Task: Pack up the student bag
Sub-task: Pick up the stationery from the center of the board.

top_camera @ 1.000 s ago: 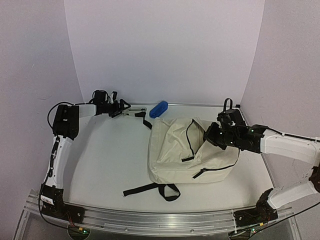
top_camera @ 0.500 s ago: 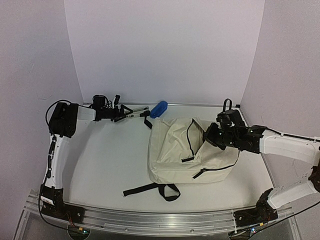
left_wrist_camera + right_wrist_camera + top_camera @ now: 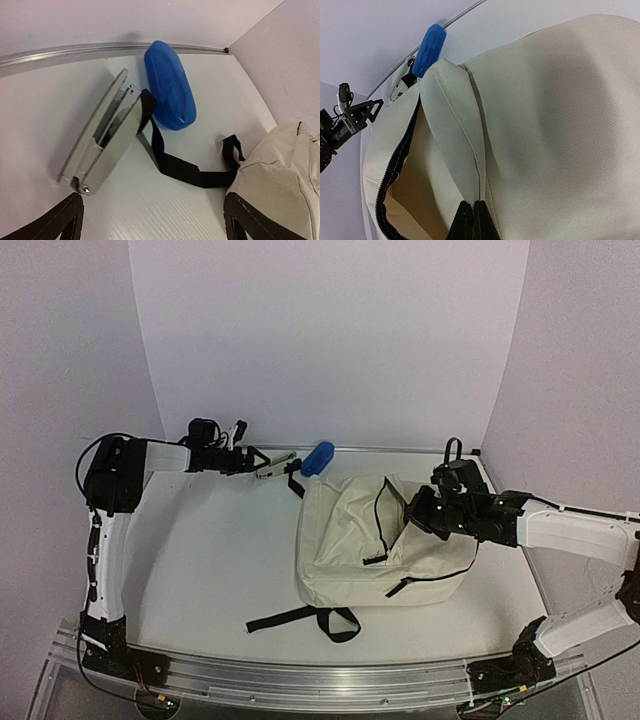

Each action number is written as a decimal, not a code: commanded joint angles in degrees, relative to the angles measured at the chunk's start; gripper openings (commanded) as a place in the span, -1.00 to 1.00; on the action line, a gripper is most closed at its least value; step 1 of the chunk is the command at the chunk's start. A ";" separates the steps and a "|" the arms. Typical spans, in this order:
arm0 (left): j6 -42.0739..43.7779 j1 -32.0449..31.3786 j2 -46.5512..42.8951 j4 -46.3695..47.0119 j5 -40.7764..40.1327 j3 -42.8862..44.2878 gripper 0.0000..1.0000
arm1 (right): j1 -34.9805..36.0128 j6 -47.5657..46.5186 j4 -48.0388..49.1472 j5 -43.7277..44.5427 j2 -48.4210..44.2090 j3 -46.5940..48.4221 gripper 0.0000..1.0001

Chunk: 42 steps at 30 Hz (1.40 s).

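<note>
The student bag [image 3: 380, 540] lies in the middle of the table, cream fabric with its black zipper open. My right gripper [image 3: 420, 512] is shut on a fold of the bag's fabric at the rim of the opening [image 3: 472, 220], holding it up. At the back, my left gripper [image 3: 262, 464] stands open just short of a flat grey stapler-like object [image 3: 107, 132]. A blue oval case [image 3: 170, 85] lies just to the right of that object, against the back wall. Only the left gripper's fingertips [image 3: 67, 220] show at the bottom of the left wrist view, with nothing between them.
A black strap [image 3: 185, 167] runs from the bag [image 3: 280, 170] to the grey object and touches it. Another black strap loop [image 3: 320, 618] lies at the bag's near side. White walls close the table at the back and both sides.
My left gripper has moved right along the back wall, closer to the grey object and the blue case, and stays open. The right gripper and the bag have not moved.
</note>
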 commanded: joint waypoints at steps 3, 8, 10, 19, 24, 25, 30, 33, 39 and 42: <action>11.09 0.51 -1.26 -7.57 -13.81 5.43 0.97 | 0.05 -0.71 0.21 -0.65 0.76 -0.43 -1.00; 14.35 0.37 4.07 -12.72 -15.73 12.78 0.99 | 0.04 -0.85 0.28 -0.86 1.19 -0.27 -1.00; 15.53 0.30 6.66 -15.43 -15.97 17.77 0.99 | 0.05 -0.91 0.40 -1.03 1.43 0.06 -1.00; 18.90 -1.09 14.50 -24.76 -16.07 29.60 0.99 | 0.09 -1.14 0.43 -1.30 2.39 0.83 -1.00; 20.67 -2.72 15.09 -25.87 -16.34 30.53 0.99 | 0.04 -1.29 0.43 -1.62 3.13 1.23 -1.00; 20.89 -2.99 15.07 -25.85 -16.62 30.32 0.99 | 0.07 -1.33 0.50 -1.66 3.15 1.24 -1.00; 23.75 -4.85 15.19 -26.44 -18.95 29.94 0.99 | 0.07 -1.32 0.60 -1.66 3.07 1.00 -1.00; 25.09 -5.71 15.78 -27.11 -21.44 30.73 0.99 | 0.09 -1.33 0.67 -1.67 3.00 0.81 -1.00; 26.98 -6.94 16.01 -26.67 -27.53 30.72 0.54 | 0.08 -1.26 0.69 -1.49 2.59 0.45 -1.00; 28.08 -7.36 15.61 -25.83 -29.20 29.84 0.20 | 0.08 -1.24 0.69 -1.56 2.46 0.45 -1.00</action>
